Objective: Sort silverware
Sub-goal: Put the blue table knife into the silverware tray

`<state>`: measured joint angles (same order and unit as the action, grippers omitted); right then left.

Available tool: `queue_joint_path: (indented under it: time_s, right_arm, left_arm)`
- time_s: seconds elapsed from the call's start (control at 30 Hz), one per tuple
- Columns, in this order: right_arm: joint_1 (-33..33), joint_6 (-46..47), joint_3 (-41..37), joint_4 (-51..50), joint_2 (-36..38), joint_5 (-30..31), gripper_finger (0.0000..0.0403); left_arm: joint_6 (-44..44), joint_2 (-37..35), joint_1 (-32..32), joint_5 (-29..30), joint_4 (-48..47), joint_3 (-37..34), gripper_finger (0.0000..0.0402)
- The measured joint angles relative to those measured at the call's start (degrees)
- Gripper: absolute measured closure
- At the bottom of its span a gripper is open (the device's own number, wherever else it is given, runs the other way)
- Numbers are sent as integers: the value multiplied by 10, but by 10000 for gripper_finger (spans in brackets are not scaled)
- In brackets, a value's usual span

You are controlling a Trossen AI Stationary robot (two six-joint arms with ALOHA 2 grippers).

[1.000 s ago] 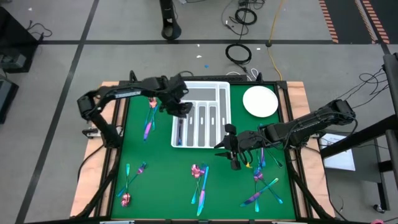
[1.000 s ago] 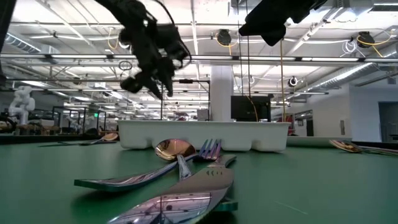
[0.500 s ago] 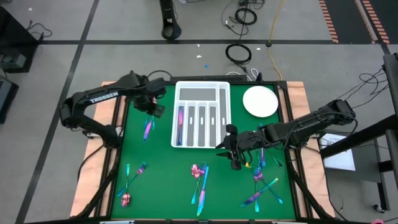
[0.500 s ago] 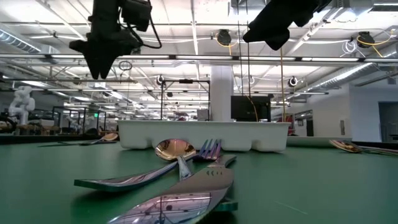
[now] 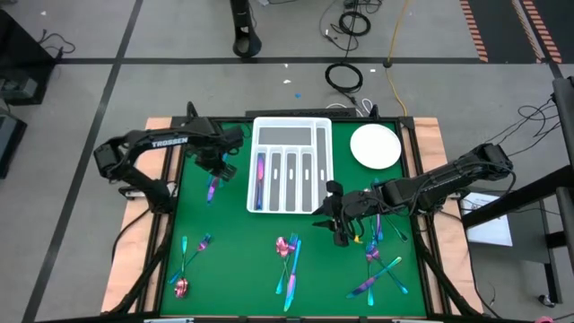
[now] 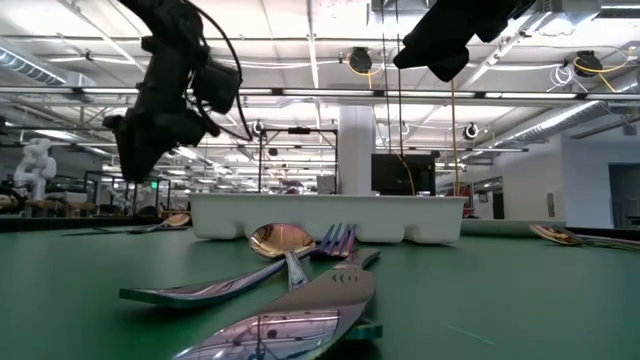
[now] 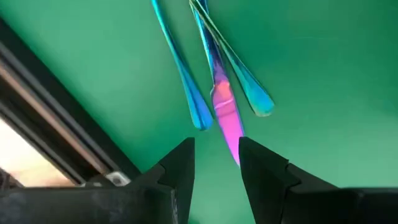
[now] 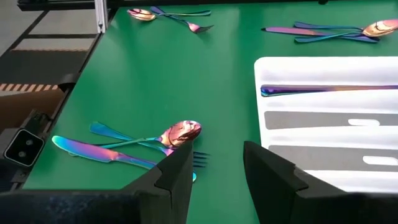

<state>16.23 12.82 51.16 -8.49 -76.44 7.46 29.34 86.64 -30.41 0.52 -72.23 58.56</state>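
Iridescent silverware lies flat in clusters on the green mat. One cluster [image 5: 213, 184] lies left of the white tray [image 5: 291, 122]; in the left wrist view it is a pink knife [image 7: 222, 109] and two teal handles. One piece [image 5: 258, 184] lies in the tray's left compartment. My left gripper [image 5: 215, 161] [image 7: 216, 168] hovers open over the left cluster, the knife's end just ahead of its fingers. My right gripper [image 5: 334, 222] [image 8: 214, 168] hangs open near the tray's near right corner, empty.
More silverware lies near the mat's near edge: a near-left group [image 5: 190, 260], a middle group [image 5: 287, 260] and a near-right group [image 5: 381, 260]. A round white plate [image 5: 375, 146] sits right of the tray. The mat's raised dark frame [image 7: 56, 118] runs beside the left cluster.
My left gripper has swung from over the tray's left compartment toward the table's left edge, rising on the way, then come down over the silverware cluster left of the tray. The right arm has kept still.
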Motion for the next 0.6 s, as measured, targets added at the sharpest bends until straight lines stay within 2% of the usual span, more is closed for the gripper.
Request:
queue_joint_path:
  time_s: [0.23, 0.37, 0.6]
  right_arm:
    - [0, 0, 0, 0, 0, 0, 273]
    - [0, 0, 0, 0, 0, 0, 273]
    - [6, 15, -1, -25, -2, 1, 273]
  left_arm:
    - [-73, 33, -3, 47, 66, -4, 274]
    - [-115, 44, -15, 46, 72, -5, 274]
    - [-129, 45, -27, 43, 103, -31, 274]
